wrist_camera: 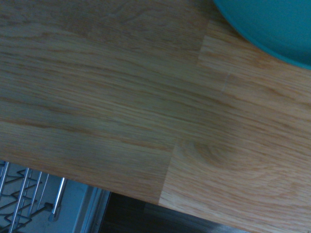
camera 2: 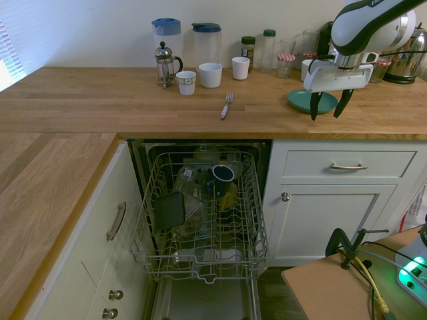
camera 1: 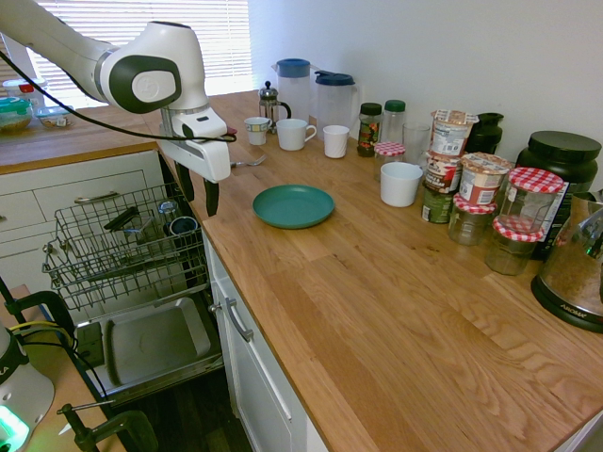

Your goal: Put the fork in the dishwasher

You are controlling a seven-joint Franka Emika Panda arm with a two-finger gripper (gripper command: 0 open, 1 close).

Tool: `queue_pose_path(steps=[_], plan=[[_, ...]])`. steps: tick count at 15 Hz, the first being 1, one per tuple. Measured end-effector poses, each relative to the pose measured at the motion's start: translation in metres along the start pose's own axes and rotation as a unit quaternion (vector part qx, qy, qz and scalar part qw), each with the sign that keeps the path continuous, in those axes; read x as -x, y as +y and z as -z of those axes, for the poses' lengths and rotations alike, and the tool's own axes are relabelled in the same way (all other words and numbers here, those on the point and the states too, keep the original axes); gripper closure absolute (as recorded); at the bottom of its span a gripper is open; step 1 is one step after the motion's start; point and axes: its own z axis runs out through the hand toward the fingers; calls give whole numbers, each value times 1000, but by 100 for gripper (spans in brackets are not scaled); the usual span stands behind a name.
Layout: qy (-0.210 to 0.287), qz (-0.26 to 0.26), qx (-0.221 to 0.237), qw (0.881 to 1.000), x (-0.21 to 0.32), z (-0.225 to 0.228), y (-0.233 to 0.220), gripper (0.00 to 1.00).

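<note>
The dishwasher (camera 2: 200, 213) stands open under the wooden counter (camera 2: 100, 100), its grey wire rack (camera 1: 122, 245) pulled out with cups inside; the white arm's gripper (camera 2: 327, 105) hangs above the counter edge beside the teal plate (camera 1: 293, 205), jaws wide and empty; the fork (camera 2: 227, 105) lies on the counter, well apart from the gripper, near the white cups (camera 2: 210, 75).

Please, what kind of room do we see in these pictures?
Most likely a home kitchen: a wooden countertop with mugs and jars, white drawers below, and an open dishwasher with its wire rack pulled out.
</note>
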Motion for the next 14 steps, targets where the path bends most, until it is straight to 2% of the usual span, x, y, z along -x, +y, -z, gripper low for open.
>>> queue_pose_path(steps=[6,14], plan=[[11,-20,-3,1000,-1,2,-20,0],[24,-87,-33,995,19,21,-148,0]])
